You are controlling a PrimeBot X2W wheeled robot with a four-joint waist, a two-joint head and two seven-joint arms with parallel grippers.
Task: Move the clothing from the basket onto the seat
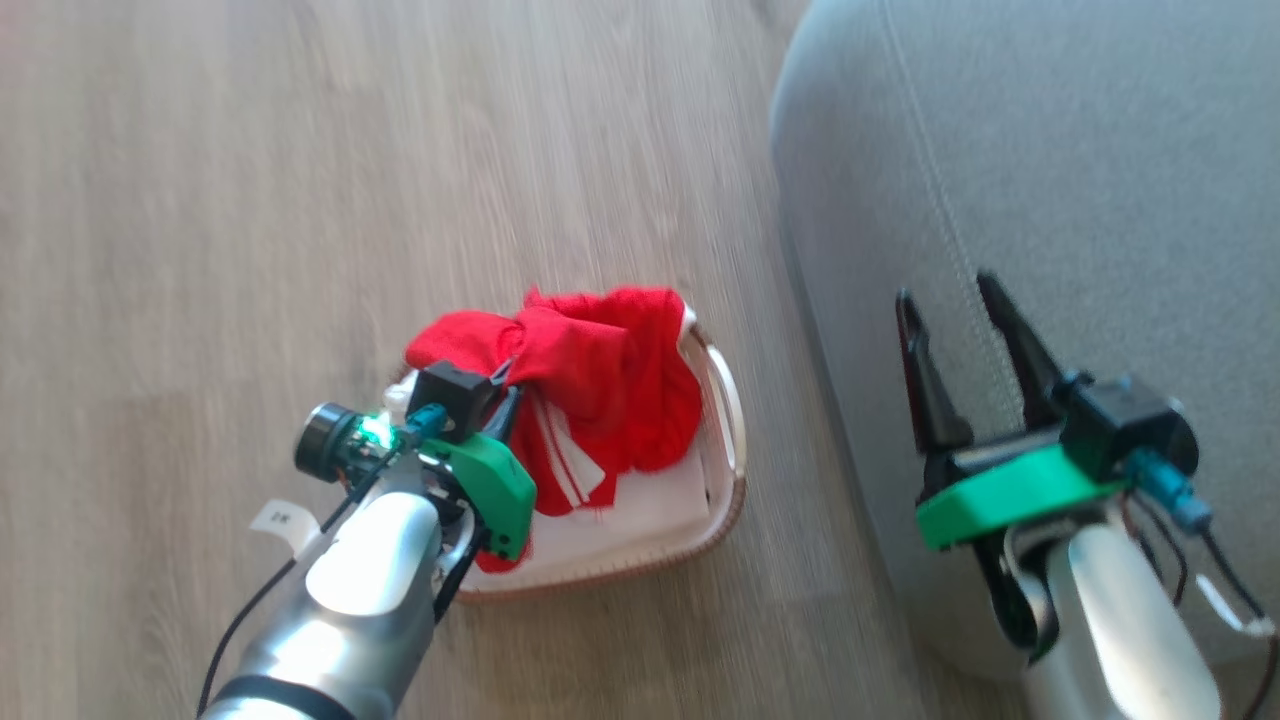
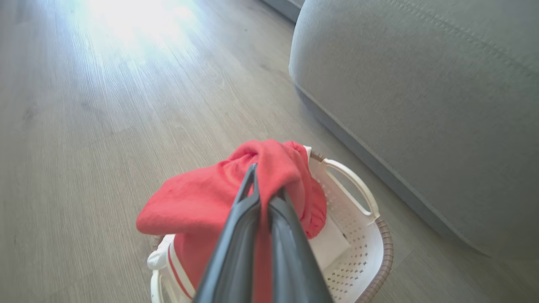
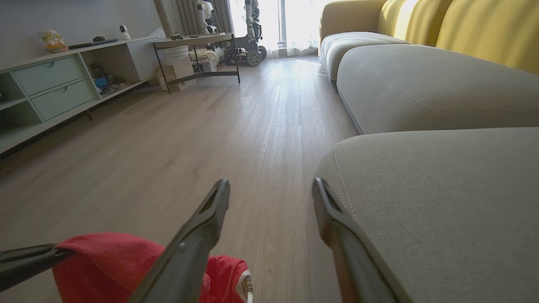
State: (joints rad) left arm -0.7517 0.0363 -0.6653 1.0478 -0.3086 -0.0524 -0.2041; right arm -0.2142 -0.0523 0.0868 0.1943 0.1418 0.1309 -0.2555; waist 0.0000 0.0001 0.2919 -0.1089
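- left wrist view: left gripper [image 2: 266, 181] fingers clenched on a fold of the red clothing [image 2: 198, 202], which is bunched over the basket [image 2: 366, 248] just beside the seat [image 2: 421, 105].
- head view: right gripper [image 1: 947, 290] spread apart, empty, over the seat edge.
- step, as judged: garment grasped, not yet clear of the basket.
- next: lift above the rim, swing right onto the seat, let go.

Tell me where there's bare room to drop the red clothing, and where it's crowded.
The grey seat cushion is bare on top, both sides of its stitched seam; the open right gripper hangs over its near edge. The wood floor left of the basket is bare too. Crowded: the basket, heaped with red clothing pinched by the left gripper.
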